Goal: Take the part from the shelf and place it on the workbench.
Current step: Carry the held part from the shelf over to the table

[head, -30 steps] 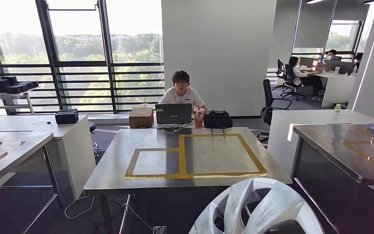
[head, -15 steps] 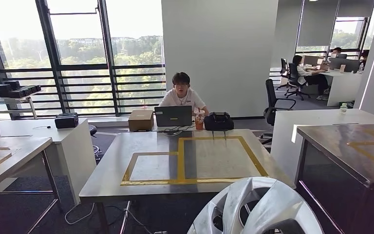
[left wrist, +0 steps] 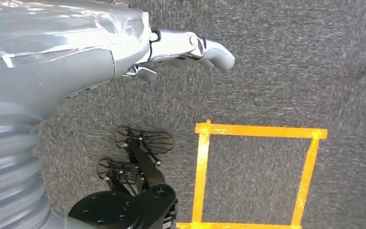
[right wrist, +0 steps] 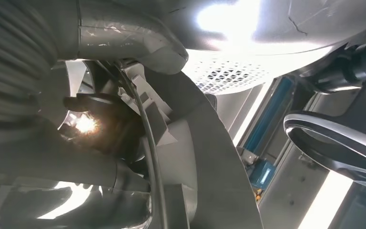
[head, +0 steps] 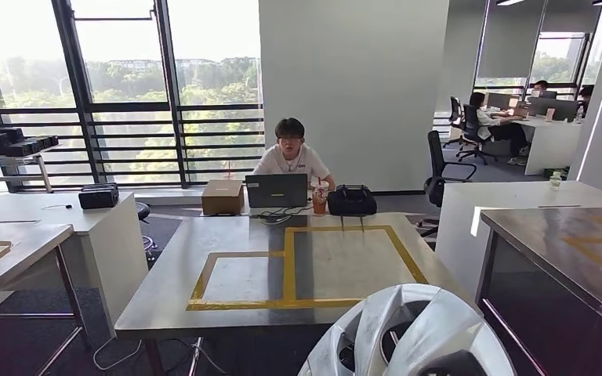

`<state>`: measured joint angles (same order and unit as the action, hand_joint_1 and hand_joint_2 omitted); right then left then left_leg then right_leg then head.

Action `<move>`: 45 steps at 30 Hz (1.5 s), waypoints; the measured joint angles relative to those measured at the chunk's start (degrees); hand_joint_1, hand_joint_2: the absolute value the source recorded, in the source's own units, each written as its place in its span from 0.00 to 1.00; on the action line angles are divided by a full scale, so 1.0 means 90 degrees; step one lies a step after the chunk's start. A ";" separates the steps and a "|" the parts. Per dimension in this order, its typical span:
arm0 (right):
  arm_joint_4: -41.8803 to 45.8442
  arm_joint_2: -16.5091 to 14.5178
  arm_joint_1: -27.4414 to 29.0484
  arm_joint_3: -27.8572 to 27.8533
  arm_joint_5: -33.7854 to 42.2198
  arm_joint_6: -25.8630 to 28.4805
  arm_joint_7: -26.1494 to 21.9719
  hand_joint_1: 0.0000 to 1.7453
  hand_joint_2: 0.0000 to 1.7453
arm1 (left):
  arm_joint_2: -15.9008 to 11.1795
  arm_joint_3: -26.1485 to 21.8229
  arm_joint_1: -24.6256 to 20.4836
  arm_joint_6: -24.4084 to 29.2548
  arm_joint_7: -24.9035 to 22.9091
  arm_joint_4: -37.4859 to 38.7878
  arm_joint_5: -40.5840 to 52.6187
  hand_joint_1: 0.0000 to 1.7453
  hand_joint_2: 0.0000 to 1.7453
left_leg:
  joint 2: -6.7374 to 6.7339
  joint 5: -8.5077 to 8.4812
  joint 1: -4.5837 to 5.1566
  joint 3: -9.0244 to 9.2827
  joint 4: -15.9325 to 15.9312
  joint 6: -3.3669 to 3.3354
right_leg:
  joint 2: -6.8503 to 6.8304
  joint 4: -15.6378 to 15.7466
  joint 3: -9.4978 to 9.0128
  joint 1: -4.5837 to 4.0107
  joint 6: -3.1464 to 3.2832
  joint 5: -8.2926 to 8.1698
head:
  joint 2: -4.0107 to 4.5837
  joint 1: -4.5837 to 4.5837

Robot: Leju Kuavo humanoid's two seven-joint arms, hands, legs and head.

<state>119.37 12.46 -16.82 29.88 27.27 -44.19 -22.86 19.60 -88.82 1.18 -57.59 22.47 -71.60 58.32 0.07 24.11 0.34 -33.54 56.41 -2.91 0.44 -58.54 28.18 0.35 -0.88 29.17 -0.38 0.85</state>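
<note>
Holding the silver part (head: 407, 333) low in frame, my right hand (right wrist: 100, 121) grips it; my left hand (left wrist: 138, 47) hangs empty, fingers together, before the counter (head: 165, 290).

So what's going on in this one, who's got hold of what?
The robot is carrying the part, a silver wheel cover, low in front of the workbench, whose top is marked with yellow tape rectangles. Its right hand grips the part from behind; the left hand hangs empty over grey carpet. The part is not yet on the bench. A person sits at the far side behind a laptop.
</note>
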 joint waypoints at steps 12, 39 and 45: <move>0.0001 0.0005 0.0029 -0.0011 -0.0016 0.0015 0.0014 1.00 1.00 | 0.0018 -0.0001 -0.0009 0.0025 0.0012 -0.0001 0.0069 0.00 1.00 | 0.0048 0.0494 -0.0040 0.0524 0.0021 0.0226 | -0.0095 0.0105 0.0785 0.0101 -0.0102 -0.0548 | 0.0004 -0.0054; -0.0005 -0.0117 0.0017 0.0002 0.0066 0.0019 0.0175 1.00 1.00 | 0.0027 0.0001 -0.0007 0.0120 -0.0116 -0.0019 -0.0098 0.00 1.00 | 0.0069 0.0221 0.0021 0.0353 -0.0064 -0.0031 | -0.0035 -0.0676 0.1005 0.0117 -0.0261 -0.0115 | 0.0000 -0.0032; -0.0019 -0.0124 0.0018 0.0009 0.0074 0.0015 0.0209 1.00 1.00 | 0.0016 0.0001 -0.0009 0.0147 -0.0099 -0.0004 -0.0069 0.00 1.00 | 0.0048 0.0460 0.0012 0.0426 0.0124 0.0192 | -0.0049 0.0146 0.0671 0.0114 0.0057 -0.0536 | -0.0002 -0.0029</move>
<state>119.20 11.34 -16.66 29.96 27.93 -44.06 -20.98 19.75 -88.80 1.10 -56.27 21.58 -71.64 57.70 0.50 28.25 0.44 -29.71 57.53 -1.18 0.01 -57.23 34.23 1.37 -0.37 24.35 -0.40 0.59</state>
